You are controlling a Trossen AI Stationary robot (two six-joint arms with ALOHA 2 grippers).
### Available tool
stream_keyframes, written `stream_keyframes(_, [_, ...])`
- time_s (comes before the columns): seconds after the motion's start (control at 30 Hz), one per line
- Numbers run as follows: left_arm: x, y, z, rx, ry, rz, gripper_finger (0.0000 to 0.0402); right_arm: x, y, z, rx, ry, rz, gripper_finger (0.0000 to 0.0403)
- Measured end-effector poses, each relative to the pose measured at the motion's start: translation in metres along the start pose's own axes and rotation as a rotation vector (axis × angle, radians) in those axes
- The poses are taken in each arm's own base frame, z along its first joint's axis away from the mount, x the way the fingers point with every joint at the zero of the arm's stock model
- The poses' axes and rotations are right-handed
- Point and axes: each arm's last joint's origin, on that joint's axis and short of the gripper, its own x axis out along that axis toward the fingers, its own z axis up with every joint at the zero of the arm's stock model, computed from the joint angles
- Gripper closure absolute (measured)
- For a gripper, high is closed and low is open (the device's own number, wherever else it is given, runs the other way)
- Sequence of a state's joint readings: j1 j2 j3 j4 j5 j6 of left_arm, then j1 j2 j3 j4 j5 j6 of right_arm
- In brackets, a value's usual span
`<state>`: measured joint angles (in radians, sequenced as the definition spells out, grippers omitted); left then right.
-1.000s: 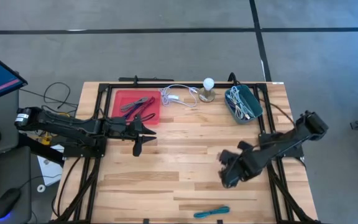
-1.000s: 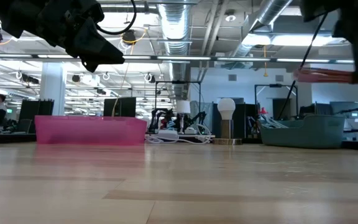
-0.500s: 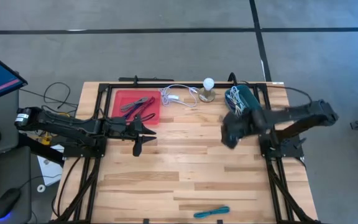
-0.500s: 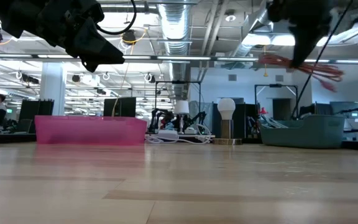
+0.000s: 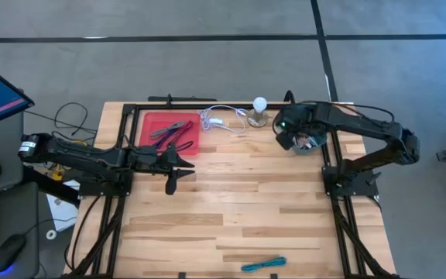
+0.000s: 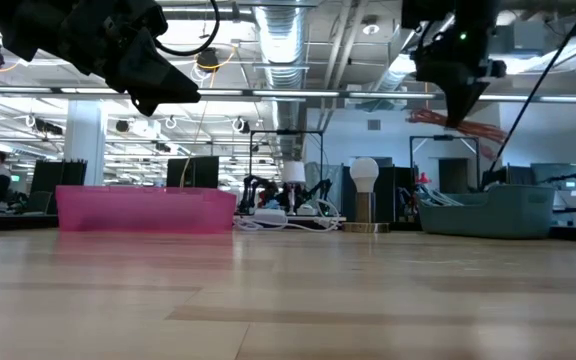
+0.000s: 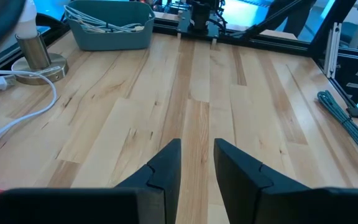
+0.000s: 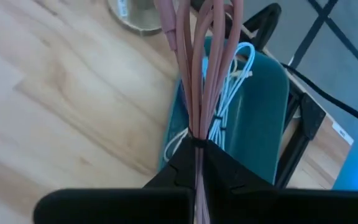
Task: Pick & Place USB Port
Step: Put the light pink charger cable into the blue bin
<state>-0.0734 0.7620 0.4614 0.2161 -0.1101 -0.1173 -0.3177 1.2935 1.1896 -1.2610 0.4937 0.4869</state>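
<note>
The right gripper point(image 8: 199, 149) now hangs over the teal bin point(image 5: 310, 133) at the desk's point(image 5: 231, 217) far right corner, jaws clamped on a bundled pink cable point(image 8: 197, 68). 1 second ago it was low over the right middle of the desk; half a second ago it was partway back, just in front of the bin. So the carry is all but done, and the arm has gone from transport to hovering above the drop point.

In the right wrist view the cable loops hang from the jaws straight over the bin, which already holds white cables point(image 8: 235, 81). In the low view the cable point(image 6: 463, 126) trails from the gripper well above the bin's rim point(image 6: 483, 212), not yet inside it.

By my judgement the next move is a short descent or a plain release, so that the bundle falls into the bin rather than over its edge or onto the lamp point(image 5: 259, 110) just beside it.

The left gripper point(image 7: 196, 160) waits near the red tray point(image 5: 149, 124) on the left, unchanged over the last second, jaws slightly apart and holding nothing. A teal cable point(image 5: 263, 265) lies at the desk's near edge, untouched, and may be the next to go.
</note>
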Motion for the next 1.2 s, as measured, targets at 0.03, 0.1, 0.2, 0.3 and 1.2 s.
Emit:
stream_keyframes(0.03, [0.000, 0.000, 0.000, 0.000, 0.000, 0.000, 0.0307, 0.003, -0.003, 0.003, 0.009, 0.004, 0.001, 0.0402])
stream_keyframes(0.1, [0.000, 0.000, 0.000, 0.000, 0.000, 0.000, 0.0307, 0.009, -0.012, 0.009, 0.034, 0.012, 0.002, 0.0402])
stream_keyframes(0.2, [0.000, 0.000, 0.000, 0.000, 0.000, 0.000, 0.0307, 0.015, -0.024, 0.015, 0.079, 0.015, -0.012, 0.0402])
stream_keyframes(0.3, [0.000, 0.000, 0.000, 0.000, 0.000, 0.000, 0.0307, 0.020, -0.034, 0.017, 0.120, 0.031, -0.022, 0.0402])
stream_keyframes(1.2, [0.000, 0.000, 0.000, 0.000, 0.000, 0.000, 0.0307, 0.119, -0.054, -0.027, 0.287, 0.182, -0.071, 0.0398])
